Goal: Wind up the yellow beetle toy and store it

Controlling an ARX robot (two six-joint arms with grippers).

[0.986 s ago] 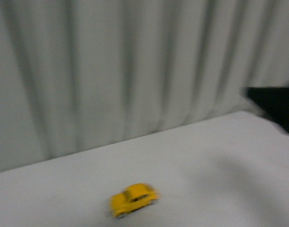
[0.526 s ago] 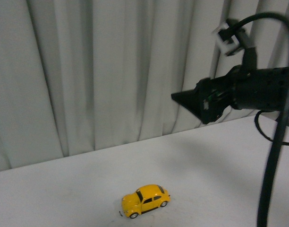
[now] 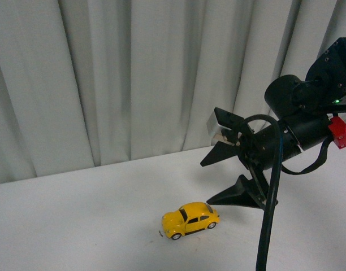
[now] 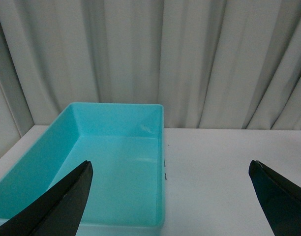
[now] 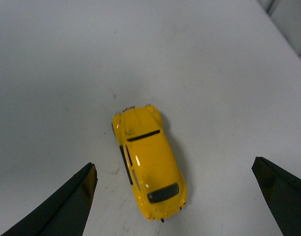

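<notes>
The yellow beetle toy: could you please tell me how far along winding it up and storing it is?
Nothing looks done: the yellow beetle toy stands on its wheels on the table, unheld. In hand: the open right gripper hovers near it, pointed at it. Remaining: grasping, winding, then placing it in the empty turquoise bin before the open left gripper.

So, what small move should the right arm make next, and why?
Probably lower the right gripper down around the yellow toy car. Its jaws are open, and the right wrist view shows the car between them, on the white table, not yet touched.
</notes>
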